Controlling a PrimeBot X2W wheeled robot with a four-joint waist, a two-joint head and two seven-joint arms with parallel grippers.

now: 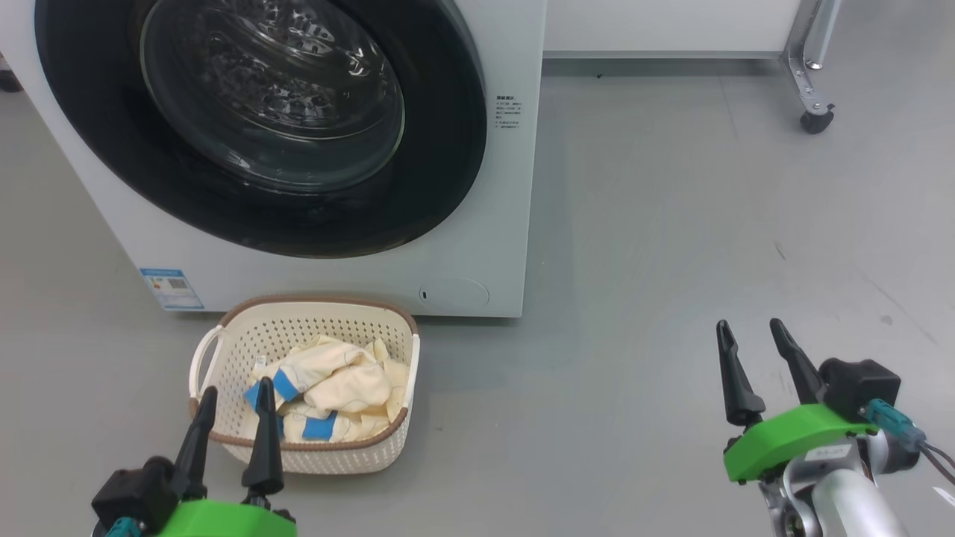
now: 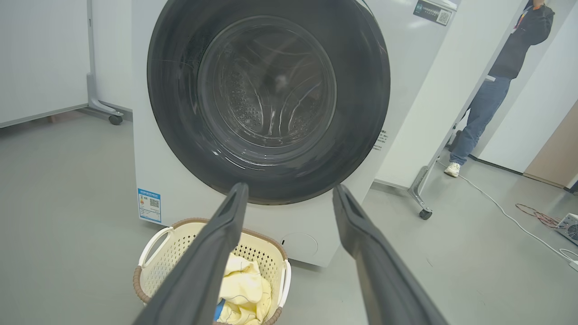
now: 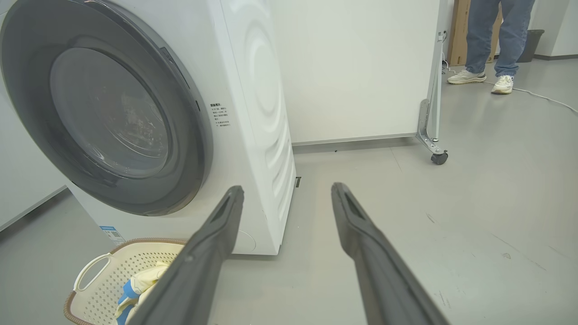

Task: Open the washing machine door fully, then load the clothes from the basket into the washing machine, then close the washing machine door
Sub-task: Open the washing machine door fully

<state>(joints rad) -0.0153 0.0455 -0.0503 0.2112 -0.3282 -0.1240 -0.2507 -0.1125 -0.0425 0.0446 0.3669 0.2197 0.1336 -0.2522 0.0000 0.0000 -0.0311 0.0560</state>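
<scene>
While spread wide, grips nothing with either pair of jaws: left gripper [image 1: 239, 385] at lower left, tips overlapping the near rim of the basket [image 1: 313, 302]; right gripper [image 1: 748, 322] at lower right over bare floor [image 1: 634, 261]. Beyond, clothes [image 1: 336, 388] heaped inside it, just before the washing machine [image 1: 507, 224]; washing machine door [image 1: 448, 149] shut, upper left.

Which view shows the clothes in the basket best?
Head view: it looks down into the basket at nearly the whole clothes pile. In the left wrist view the left hand covers part; the right wrist view catches a bit at its bottom edge.
</scene>
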